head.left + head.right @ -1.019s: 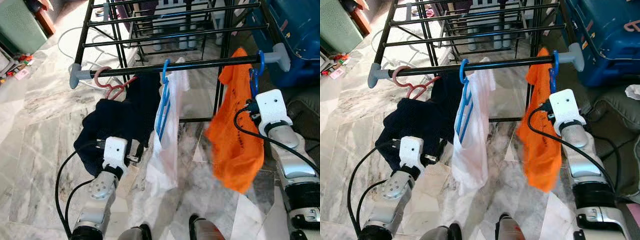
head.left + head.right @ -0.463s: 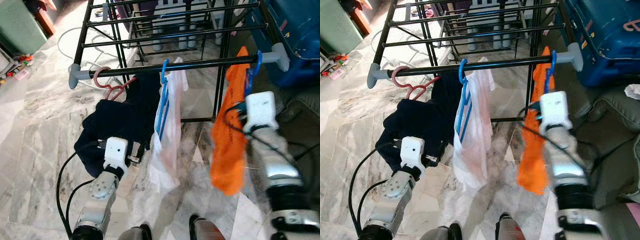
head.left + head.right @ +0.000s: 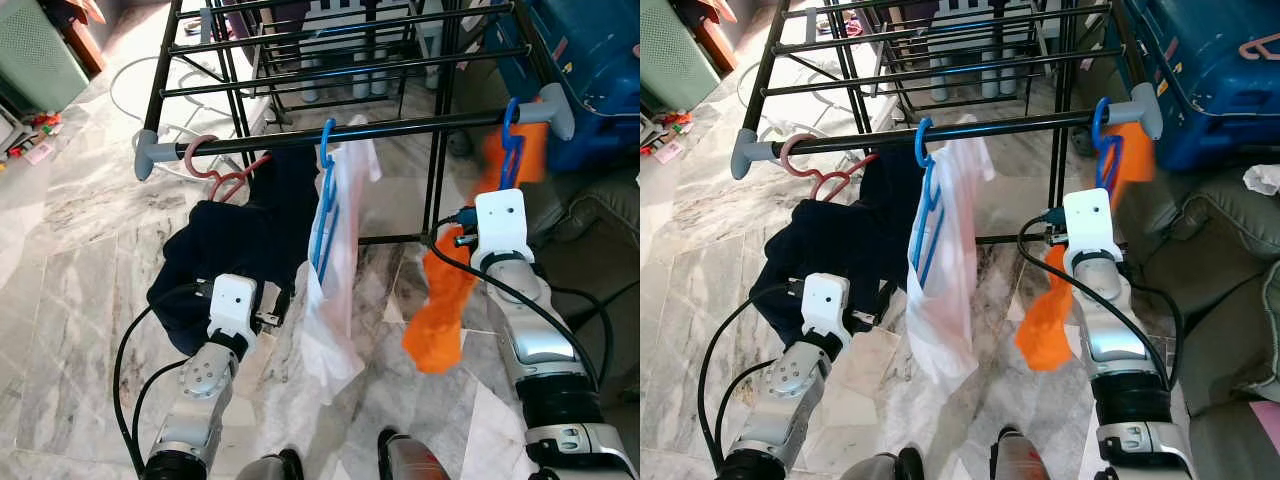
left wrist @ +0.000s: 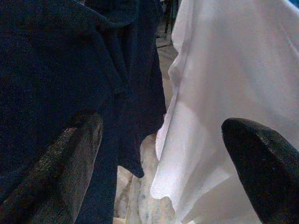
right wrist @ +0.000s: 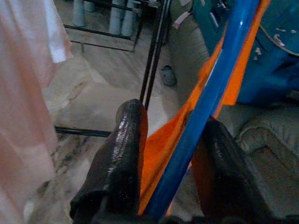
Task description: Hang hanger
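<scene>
hook of your blue plastic hanger (image 3: 510, 140) now sits farther out on the black metal rack rail (image 3: 400, 128) by its grey end cap, orange cloth (image 3: 440, 305) swinging below, right end effector (image 5: 175, 163) open around its shaft, left end effector (image 4: 163, 158) spread idle; no writing readable.

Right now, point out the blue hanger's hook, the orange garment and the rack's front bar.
blue hanger (image 3: 511, 112), left eye view, hook over bar.
orange garment (image 3: 437, 325), left eye view, lower hanging fold.
front bar (image 3: 420, 126), left eye view, bare middle stretch.

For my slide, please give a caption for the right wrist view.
Right gripper open around the blue hanger carrying an orange garment, beside the drying rack.
</scene>
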Controlling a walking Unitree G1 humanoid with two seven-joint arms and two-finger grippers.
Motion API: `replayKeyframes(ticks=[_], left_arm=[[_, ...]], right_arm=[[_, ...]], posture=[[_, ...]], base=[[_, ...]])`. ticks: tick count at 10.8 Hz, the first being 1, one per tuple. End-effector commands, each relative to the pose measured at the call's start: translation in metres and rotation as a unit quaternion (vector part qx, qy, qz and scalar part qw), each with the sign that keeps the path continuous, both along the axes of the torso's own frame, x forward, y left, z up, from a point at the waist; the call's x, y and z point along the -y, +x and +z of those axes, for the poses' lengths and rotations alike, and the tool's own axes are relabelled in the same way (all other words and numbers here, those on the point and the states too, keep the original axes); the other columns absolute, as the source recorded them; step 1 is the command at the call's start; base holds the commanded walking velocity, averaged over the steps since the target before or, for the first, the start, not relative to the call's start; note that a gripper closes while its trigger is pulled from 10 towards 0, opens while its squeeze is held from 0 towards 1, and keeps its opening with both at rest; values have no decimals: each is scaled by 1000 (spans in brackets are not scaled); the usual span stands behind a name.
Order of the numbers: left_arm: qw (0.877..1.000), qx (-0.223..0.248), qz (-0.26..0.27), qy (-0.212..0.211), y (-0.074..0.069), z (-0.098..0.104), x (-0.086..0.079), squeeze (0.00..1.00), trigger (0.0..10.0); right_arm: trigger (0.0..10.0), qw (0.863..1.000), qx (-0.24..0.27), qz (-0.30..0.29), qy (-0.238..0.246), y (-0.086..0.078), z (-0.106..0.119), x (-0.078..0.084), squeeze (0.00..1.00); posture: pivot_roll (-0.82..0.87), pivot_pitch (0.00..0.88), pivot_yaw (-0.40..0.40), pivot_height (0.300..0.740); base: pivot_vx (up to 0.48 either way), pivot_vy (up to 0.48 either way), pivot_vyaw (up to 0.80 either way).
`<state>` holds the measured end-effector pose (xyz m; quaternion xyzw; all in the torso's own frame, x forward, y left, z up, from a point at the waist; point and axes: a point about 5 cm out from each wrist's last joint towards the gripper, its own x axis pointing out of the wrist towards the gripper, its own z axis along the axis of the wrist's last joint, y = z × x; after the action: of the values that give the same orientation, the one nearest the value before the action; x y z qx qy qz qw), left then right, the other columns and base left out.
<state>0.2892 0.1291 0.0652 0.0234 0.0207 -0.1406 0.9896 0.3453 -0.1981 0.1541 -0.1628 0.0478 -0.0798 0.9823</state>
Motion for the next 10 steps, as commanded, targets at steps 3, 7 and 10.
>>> replayKeyframes(ticks=[3, 7, 10], left_arm=[[1000, -12, 0, 8, -3, -6, -4, 0, 10000], [1000, -13, -2, 6, -2, -6, -2, 0, 10000], [1000, -15, 0, 7, -3, -7, -3, 0, 10000]], right_arm=[[0, 999, -7, -39, -6, -7, -4, 17, 0], [0, 1000, -2, 3, -4, -6, 0, 17, 0], [0, 997, -12, 78, -10, -11, -1, 11, 0]], posture=[[-290, 215, 161, 740], [-292, 212, 157, 740], [-291, 213, 154, 740]], base=[[0, 0, 0], [0, 0, 0], [0, 0, 0]])
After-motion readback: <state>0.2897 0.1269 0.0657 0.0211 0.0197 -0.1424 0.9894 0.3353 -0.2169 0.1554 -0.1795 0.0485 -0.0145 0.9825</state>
